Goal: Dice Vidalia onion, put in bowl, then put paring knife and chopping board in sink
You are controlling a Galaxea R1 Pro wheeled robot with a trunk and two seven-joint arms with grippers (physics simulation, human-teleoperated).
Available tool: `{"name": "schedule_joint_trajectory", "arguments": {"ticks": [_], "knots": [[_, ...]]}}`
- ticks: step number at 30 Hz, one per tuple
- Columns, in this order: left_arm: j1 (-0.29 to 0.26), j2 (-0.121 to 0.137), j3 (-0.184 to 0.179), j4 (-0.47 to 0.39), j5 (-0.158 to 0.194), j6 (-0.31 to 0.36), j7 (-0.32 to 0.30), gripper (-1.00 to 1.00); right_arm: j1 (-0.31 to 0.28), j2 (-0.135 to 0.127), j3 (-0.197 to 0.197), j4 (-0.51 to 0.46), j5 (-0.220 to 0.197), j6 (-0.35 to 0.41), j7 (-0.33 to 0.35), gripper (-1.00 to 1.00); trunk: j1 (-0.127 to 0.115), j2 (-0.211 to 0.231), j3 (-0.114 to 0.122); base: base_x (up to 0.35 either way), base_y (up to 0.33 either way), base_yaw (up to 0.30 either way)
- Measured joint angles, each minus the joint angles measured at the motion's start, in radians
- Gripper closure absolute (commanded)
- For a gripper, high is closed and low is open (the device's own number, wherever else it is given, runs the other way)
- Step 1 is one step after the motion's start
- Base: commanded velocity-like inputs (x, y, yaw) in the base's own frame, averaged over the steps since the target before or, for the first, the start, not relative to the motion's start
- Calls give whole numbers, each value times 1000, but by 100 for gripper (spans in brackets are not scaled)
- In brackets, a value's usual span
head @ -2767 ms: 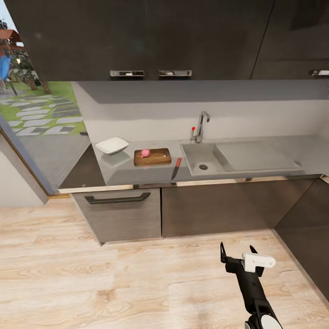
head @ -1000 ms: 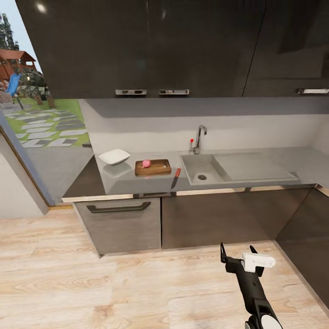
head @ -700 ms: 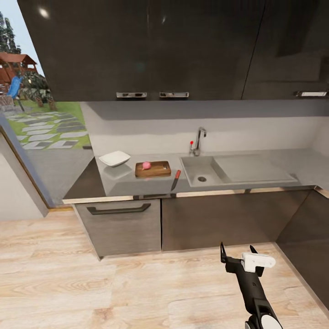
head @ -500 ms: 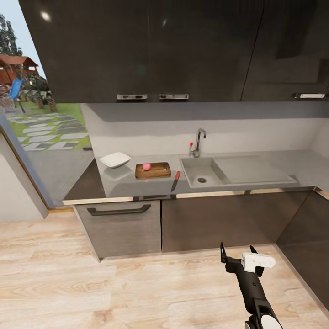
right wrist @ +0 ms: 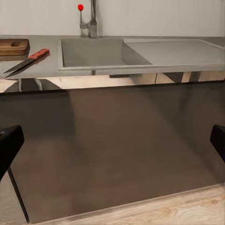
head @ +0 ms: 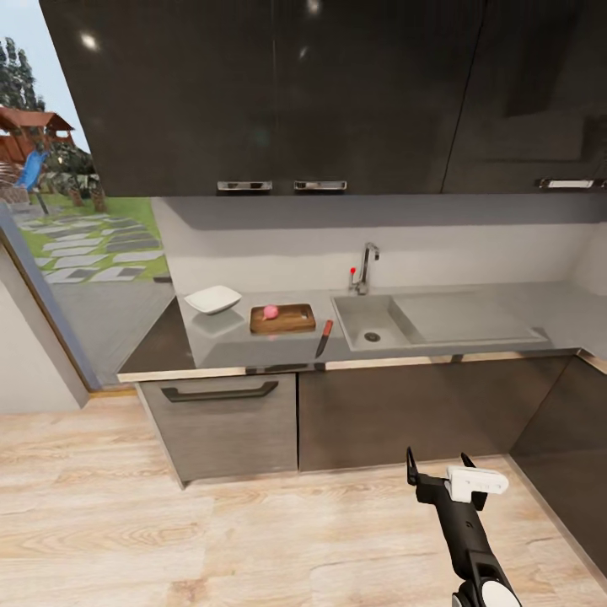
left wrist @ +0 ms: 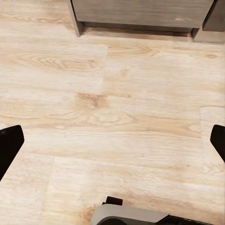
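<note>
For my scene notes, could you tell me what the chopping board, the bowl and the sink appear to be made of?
The chopping board looks like brown wood with faint grain. The bowl is plain glossy white, perhaps ceramic; the render leaves that open. The sink looks like matte grey stone or composite, moulded together with its flat drainboard.

This is a home kitchen. A grey countertop [head: 472, 333] carries a composite sink [head: 371, 319] with a chrome faucet [head: 366, 268], over dark cabinets [head: 371, 409] with bar handles. More dark cabinets hang above, the floor [head: 169, 523] is light wood (a garden shows far left).
</note>
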Motion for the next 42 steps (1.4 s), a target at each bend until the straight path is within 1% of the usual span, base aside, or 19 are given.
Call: {"name": "schedule_joint_trajectory", "arguments": {"ticks": [6, 17, 19, 22, 25, 27, 29, 31, 33, 42], "knots": [[0, 0, 0, -1, 0, -1, 0, -100, 0, 1, 0, 0, 0, 0, 1, -100, 0, 0, 0, 0, 0, 0], [0, 0, 0, -1, 0, -1, 0, -100, 0, 0, 0, 0, 0, 1, 0, -100, -1, 0, 0, 280, 0, 0], [2, 1, -1, 10, 4, 8, -1, -100, 12, 11, 10, 11, -10, 1, -9, -100, 0, 0, 0, 0, 0, 0], [2, 0, -1, 24, 4, 8, -1, -100, 28, 28, 27, 12, -10, 1, -26, -100, 0, 0, 0, 0, 0, 0], [1, 0, -1, 38, 3, 5, -2, -100, 45, 44, 44, 26, -4, 1, -9, -100, 0, 0, 0, 0, 0, 0], [1, -8, 2, 49, 2, 0, -4, -100, 57, 49, 55, 37, -1, 0, 2, -100, 0, 0, 0, 0, 0, 0], [1, -19, 3, 61, 2, -1, -4, -100, 68, 50, 56, 44, 0, 0, 14, -100, 0, 0, 0, 0, 0, 0], [1, -24, 5, 72, 2, -1, -3, -100, 79, 50, 55, 45, 1, 0, 25, -100, 0, 0, 0, 0, 0, 0], [1, -25, 6, 83, 2, -2, -2, -100, 90, 50, 55, 46, 1, 0, 26, -100, 0, 0, 0, 0, 0, 0], [1, -26, 5, 128, 2, -3, -2, -100, 90, 49, 54, 46, 1, -2, 25, -100, 0, 0, 0, 0, 0, 0]]}}
